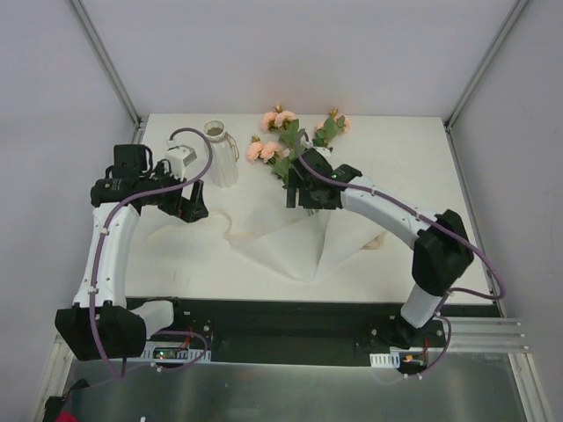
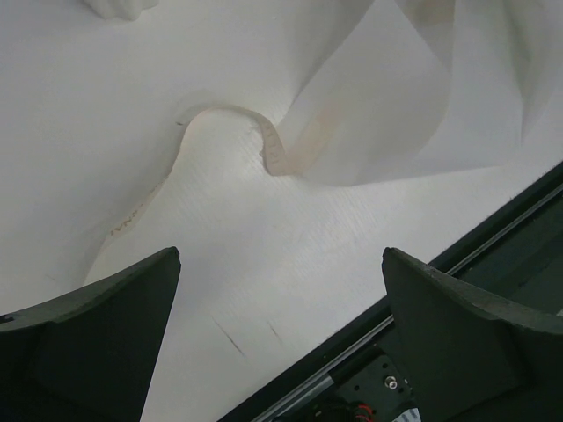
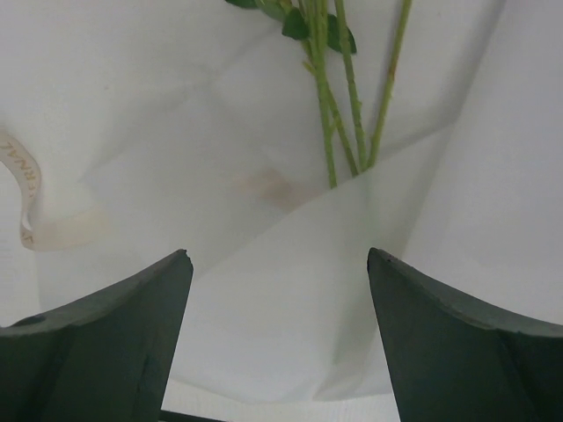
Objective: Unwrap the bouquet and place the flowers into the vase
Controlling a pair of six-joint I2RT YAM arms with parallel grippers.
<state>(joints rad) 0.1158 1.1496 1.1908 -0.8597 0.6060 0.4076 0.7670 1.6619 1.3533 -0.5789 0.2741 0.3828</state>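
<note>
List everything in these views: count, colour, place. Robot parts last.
vase: one, white and ribbed, upright at the far left of the table, beside the left arm's wrist.
flowers: several, peach-pink blooms on green stems, lying far centre, stem ends on the wrapping sheet.
wrapping sheet: one, white, opened out at the table's centre.
ribbon: one, cream, loose and curled on the table at the sheet's edge.
table: one, white.
left gripper: one, dark, open, over the table near the ribbon.
right gripper: one, dark, open, over the sheet, short of the stems.
</note>
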